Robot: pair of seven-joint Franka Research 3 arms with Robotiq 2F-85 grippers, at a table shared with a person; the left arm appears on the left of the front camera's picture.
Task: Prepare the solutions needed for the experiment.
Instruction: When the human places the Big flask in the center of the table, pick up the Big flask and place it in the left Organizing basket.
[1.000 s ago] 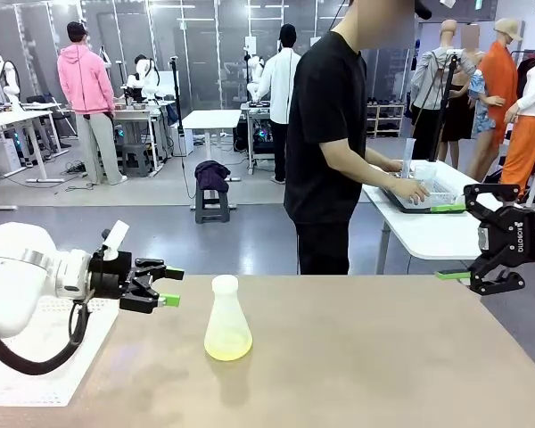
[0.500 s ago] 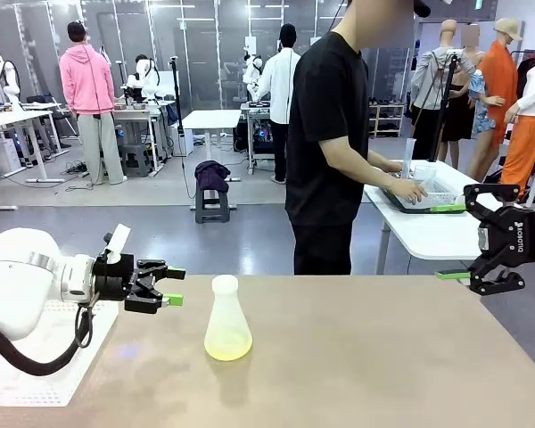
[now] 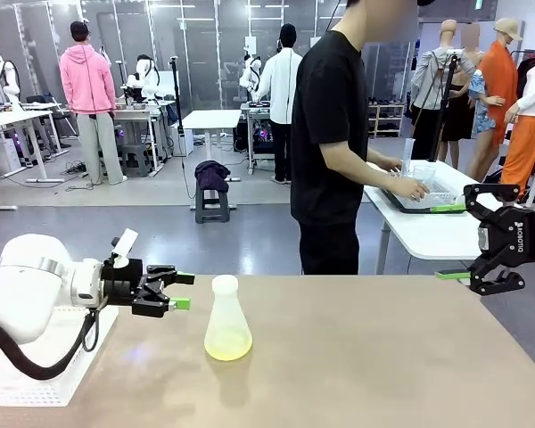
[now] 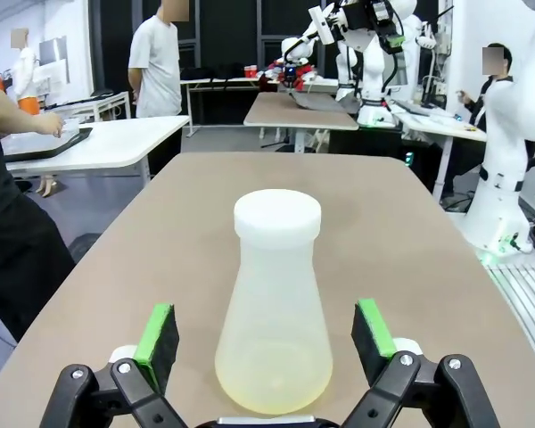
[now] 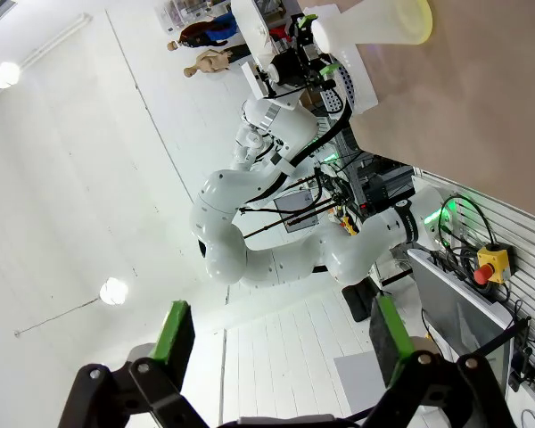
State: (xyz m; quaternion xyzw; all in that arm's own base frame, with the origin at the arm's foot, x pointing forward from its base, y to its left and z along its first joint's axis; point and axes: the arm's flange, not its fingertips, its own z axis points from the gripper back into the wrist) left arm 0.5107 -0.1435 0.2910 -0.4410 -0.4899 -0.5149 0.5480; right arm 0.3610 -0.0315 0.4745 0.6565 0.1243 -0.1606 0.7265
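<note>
The flask [image 3: 227,316] stands upright on the tabletop [image 3: 392,357], long axis vertical, with the solutions [image 3: 227,344] pooled yellow-green in its wide base. The left claw [image 3: 182,292] hangs just left of the flask, jaws wide and empty, aimed at its neck. The right claw [image 3: 452,241], likewise wide and empty, sits well off to the flask's right, so the left arm looks better placed to grasp.

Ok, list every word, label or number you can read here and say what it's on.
"ROBOTIQ": running sideways on the body of the right gripper, front view.
Flask: no print or marks to be seen.
White tag behind the left gripper: nothing readable on it.
Anything farther back in the room: too small or blurred to read.
</note>
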